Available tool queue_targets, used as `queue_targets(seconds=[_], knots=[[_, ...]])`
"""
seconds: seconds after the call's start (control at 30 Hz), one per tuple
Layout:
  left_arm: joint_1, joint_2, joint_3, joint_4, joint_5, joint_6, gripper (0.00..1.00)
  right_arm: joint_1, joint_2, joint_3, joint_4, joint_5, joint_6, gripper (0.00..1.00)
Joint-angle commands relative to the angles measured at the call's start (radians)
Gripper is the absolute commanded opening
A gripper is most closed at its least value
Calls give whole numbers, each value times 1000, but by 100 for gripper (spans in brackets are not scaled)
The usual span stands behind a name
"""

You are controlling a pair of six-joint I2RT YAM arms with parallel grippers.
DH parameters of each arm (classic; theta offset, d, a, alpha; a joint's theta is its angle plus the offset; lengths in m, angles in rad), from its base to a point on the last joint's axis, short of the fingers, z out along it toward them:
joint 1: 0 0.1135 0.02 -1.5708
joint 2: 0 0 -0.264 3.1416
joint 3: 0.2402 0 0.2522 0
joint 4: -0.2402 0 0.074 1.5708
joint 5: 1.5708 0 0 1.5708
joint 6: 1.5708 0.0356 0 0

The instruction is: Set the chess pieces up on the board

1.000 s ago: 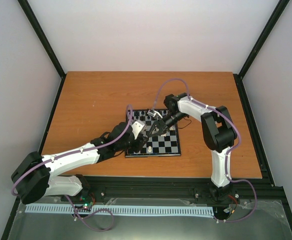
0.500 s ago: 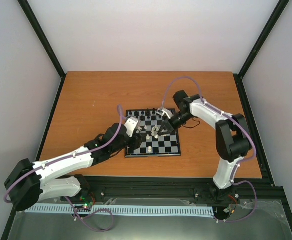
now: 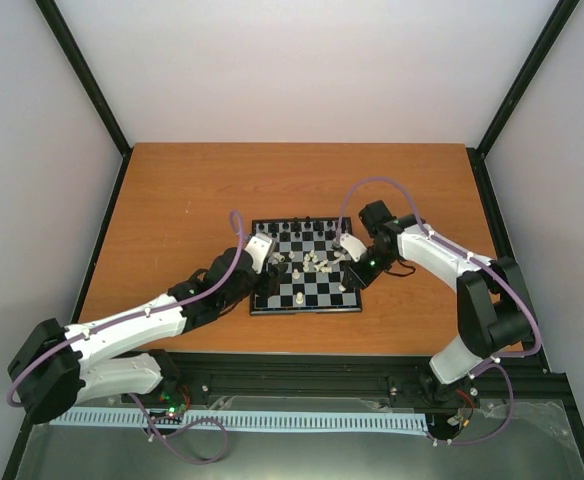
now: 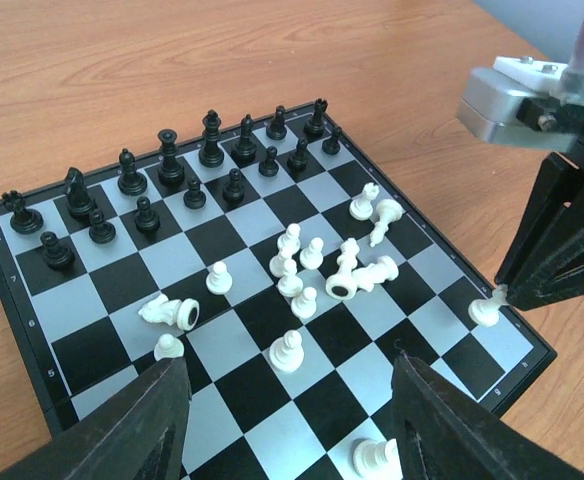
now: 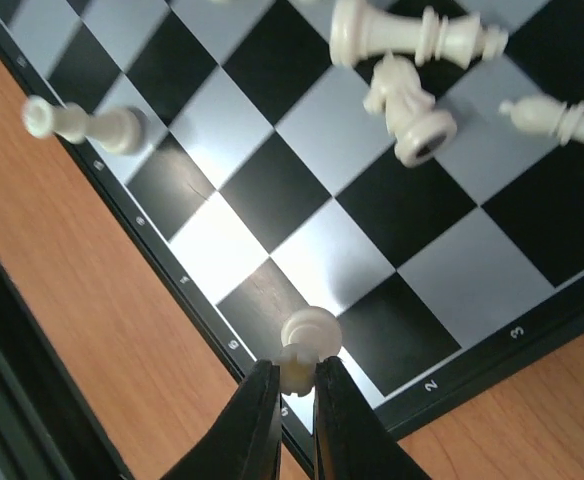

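Note:
The board (image 3: pixel 308 310) lies mid-table. Black chess pieces (image 4: pixel 210 150) stand in two rows on its far side. Cream-white pieces (image 4: pixel 302 280) are scattered in the middle of the board (image 4: pixel 92 350), some toppled. My right gripper (image 5: pixel 294 388) is shut on a white piece (image 5: pixel 309 340) with a notched top, at the corner square by the rim; the piece also shows in the left wrist view (image 4: pixel 486 309). My left gripper (image 4: pixel 287 440) is open and empty, low over the near squares, with a white pawn (image 4: pixel 287 350) ahead of it and another white piece (image 4: pixel 375 458) between its fingers.
The wooden table (image 3: pixel 182 200) surrounds the board. A black frame rail (image 3: pixel 322 365) runs along the near edge. The right arm (image 3: pixel 432 250) reaches in from the right, and its gripper (image 3: pixel 350 283) is near the left gripper (image 3: pixel 270 278).
My right gripper has moved from the board's middle to its near right corner, carrying the white piece down to the square. The left arm has drawn back slightly.

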Motion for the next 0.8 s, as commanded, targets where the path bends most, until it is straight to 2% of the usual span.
queue_targets(seconds=[0.0, 0.17, 0.23, 0.37, 0.43, 0.77], knots=[[1, 15, 14, 3, -10, -16, 56, -2, -26, -51, 33, 67, -42, 10], [1, 19, 16, 1, -13, -18, 56, -2, -31, -72, 36, 68, -60, 12], [2, 19, 17, -1, -15, -17, 56, -1, -25, -75, 41, 76, -58, 18], [2, 21, 19, -6, -15, -17, 56, -2, -31, -66, 35, 95, -58, 38], [2, 21, 19, -5, -7, -20, 56, -1, -46, -60, 38, 105, -59, 43], [2, 45, 30, -8, 25, -20, 56, 9, -34, -59, 66, 117, -88, 46]])
